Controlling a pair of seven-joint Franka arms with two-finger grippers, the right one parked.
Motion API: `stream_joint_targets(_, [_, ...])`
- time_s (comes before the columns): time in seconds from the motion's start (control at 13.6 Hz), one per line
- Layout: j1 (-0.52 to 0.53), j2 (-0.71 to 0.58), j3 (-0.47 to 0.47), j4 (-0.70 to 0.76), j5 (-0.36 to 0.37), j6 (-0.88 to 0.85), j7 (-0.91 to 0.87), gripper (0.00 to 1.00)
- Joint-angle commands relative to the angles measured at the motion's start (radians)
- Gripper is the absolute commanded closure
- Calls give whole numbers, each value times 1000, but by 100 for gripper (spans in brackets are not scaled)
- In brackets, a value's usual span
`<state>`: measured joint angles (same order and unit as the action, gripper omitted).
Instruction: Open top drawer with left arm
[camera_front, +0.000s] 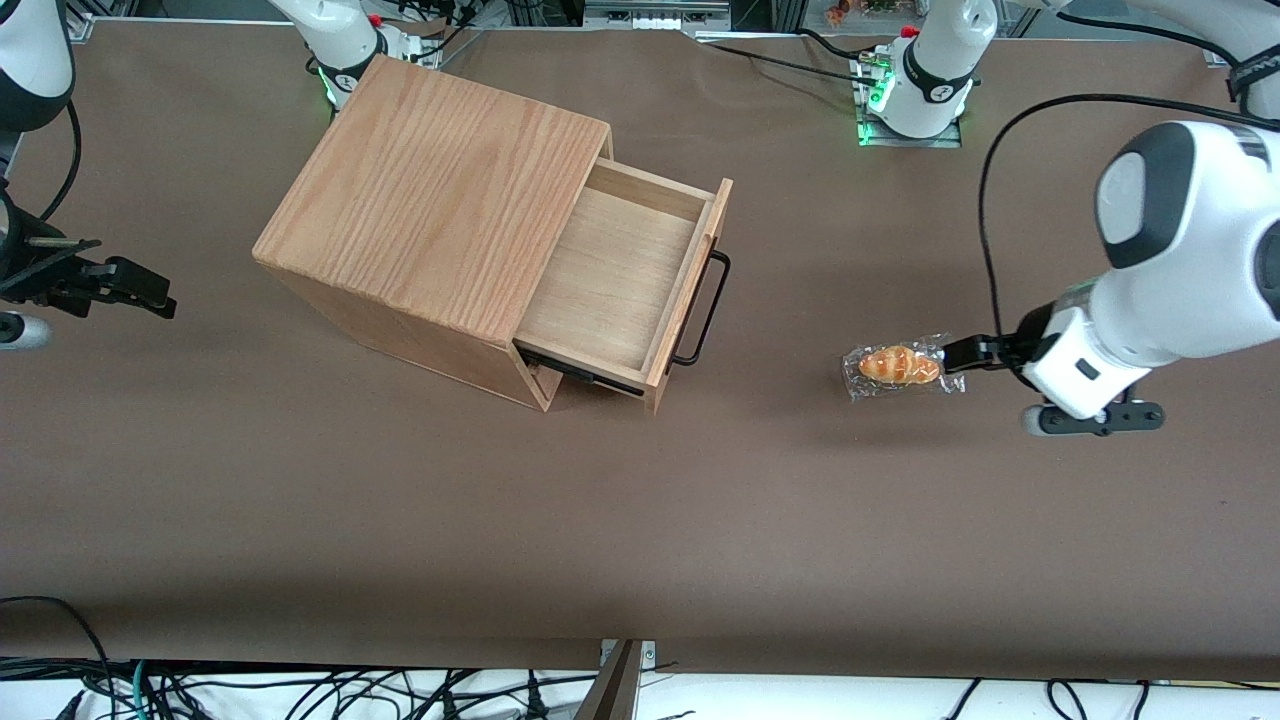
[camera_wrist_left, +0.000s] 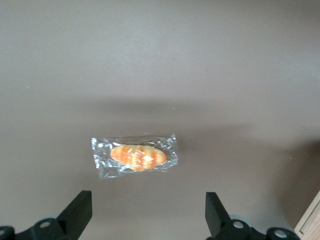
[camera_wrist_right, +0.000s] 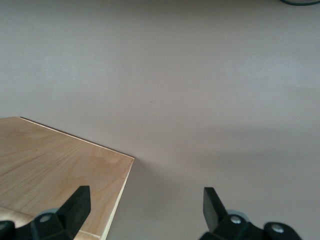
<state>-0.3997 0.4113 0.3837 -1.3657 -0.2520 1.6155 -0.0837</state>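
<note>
One top drawer (camera_front: 615, 280), pulled out; we see the gripper (camera_wrist_left: 148, 212) spread above a wrapped bun (camera_wrist_left: 137, 157), its fingertips in view.

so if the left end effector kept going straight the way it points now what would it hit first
Probably the wrapped bread roll on the table. The left end effector, fingers open, hangs above it, pointing down with the roll roughly between them. Height is hard to judge. The drawer is already open, off to the side.

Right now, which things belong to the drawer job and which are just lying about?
Job:
- top drawer, pulled out, empty
- its handle
- cabinet
- left gripper, open, hanging above the roll, away from the handle

Lying about:
- wrapped bread roll on the table, toward the working arm's end
</note>
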Motion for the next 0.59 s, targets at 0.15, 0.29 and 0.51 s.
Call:
stream_joint_targets(0.15, [183,-17,-167,2,87,-20,87,0])
stream_joint_targets(0.29, [283,-26,-290,26,135,-22,85,0])
stream_joint_targets(0.51, [300,-40,-310,28,142,-29,81,0])
